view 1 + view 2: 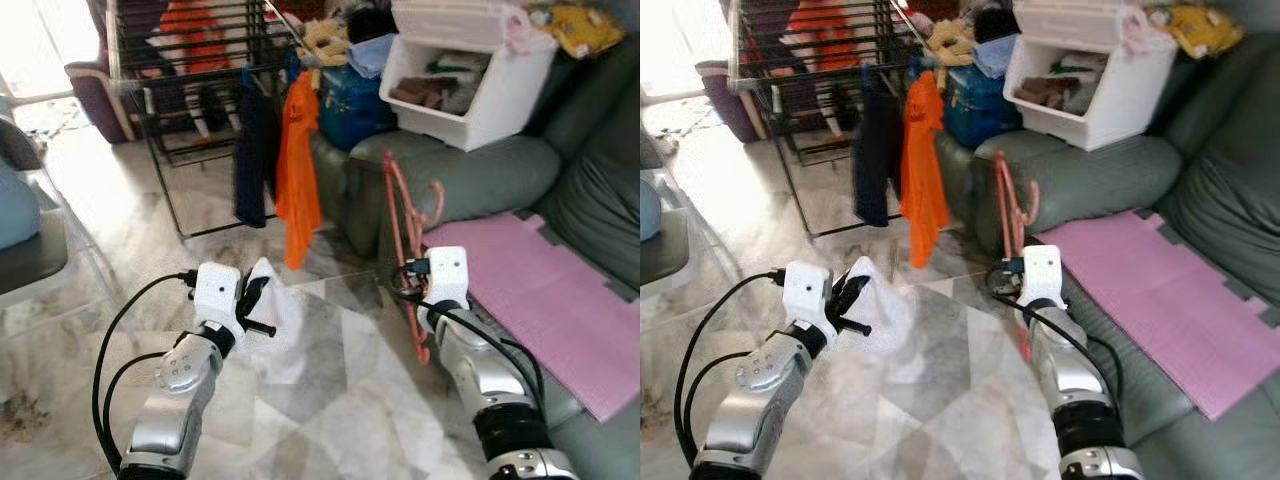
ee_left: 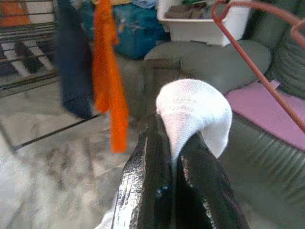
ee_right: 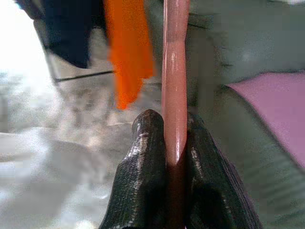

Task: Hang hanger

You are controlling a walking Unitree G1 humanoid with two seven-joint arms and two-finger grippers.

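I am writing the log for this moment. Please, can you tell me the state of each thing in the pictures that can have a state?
Left gripper: shut on the white cloth.
Right gripper: shut on the pink hanger, held upright.
Orange garment: hanging on the drying rack.
Dark garment: hanging beside it.
White bin: open at the front, clothes inside.
Pink mat: lying flat on the sofa.

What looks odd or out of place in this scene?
The right hand clamps a pink plastic hanger that carries nothing, while the left hand pinches a white cloth separately. The white plastic storage bin sits tilted on the green sofa arm.
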